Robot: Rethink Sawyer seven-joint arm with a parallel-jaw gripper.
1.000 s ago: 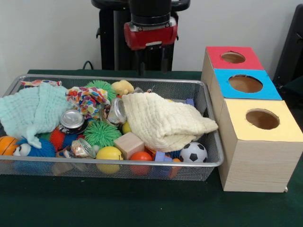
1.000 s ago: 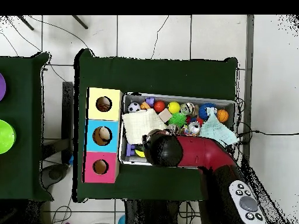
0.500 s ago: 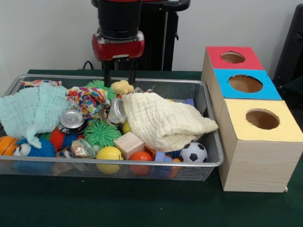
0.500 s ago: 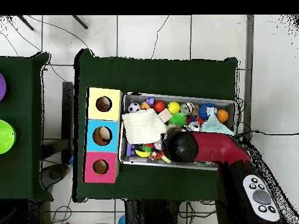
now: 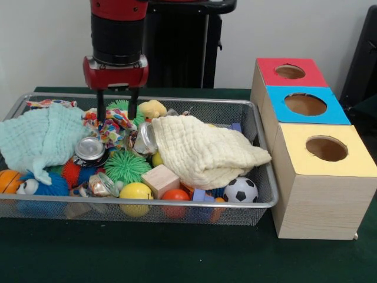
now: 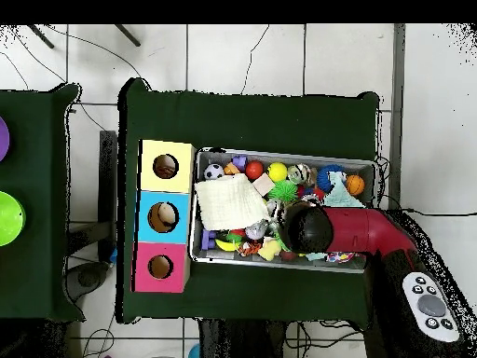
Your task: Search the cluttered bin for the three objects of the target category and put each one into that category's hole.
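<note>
Gripper (image 5: 116, 113) upper left of frame, fingers spread, tips over patterned cloth (image 5: 109, 125) in bin (image 5: 259, 154); seemingly not touching. Cream cloth (image 5: 203, 150) at centre.

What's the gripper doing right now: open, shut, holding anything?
Gripper: open and empty, its two fingers apart, tips hanging just above the multicoloured cloth in the wire bin.
</note>
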